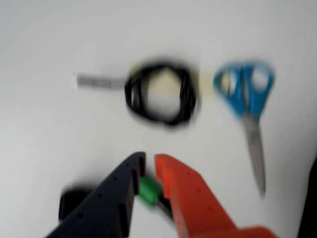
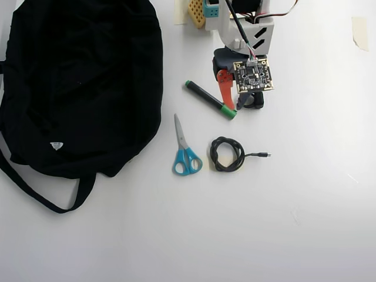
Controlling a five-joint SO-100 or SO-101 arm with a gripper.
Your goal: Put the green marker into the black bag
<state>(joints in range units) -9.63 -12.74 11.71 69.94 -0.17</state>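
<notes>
On a white tabletop (image 2: 305, 223), seen in the overhead view, the gripper (image 2: 232, 108) stood over the cap end of the green marker (image 2: 207, 97), its orange finger (image 2: 225, 89) over the pen. The marker lay flat and slanted, its small green end up and to the left, its bright green cap down and to the right. In the blurred wrist view, the gripper (image 1: 147, 174) had its dark finger (image 1: 106, 201) and orange finger (image 1: 185, 198) drawn close together at the marker's green cap (image 1: 148, 190); whether they were pressing it could not be made out.

The black bag (image 2: 82, 82) sprawled across the left of the overhead view, well apart from the marker, with a small white tag (image 2: 56, 145) near its lower edge and a strap (image 2: 44, 197) looping out below it.

Blue-handled scissors (image 2: 185, 151) lay below the marker in the overhead view, blades pointing up, and just to their right sat a coiled black cable (image 2: 226, 154) with its plug trailing rightward. The wrist view showed the same scissors (image 1: 247, 109) and cable (image 1: 161, 94) beyond the fingertips. A small dark object (image 1: 72, 201) lay left of the dark finger, too blurred to identify.
</notes>
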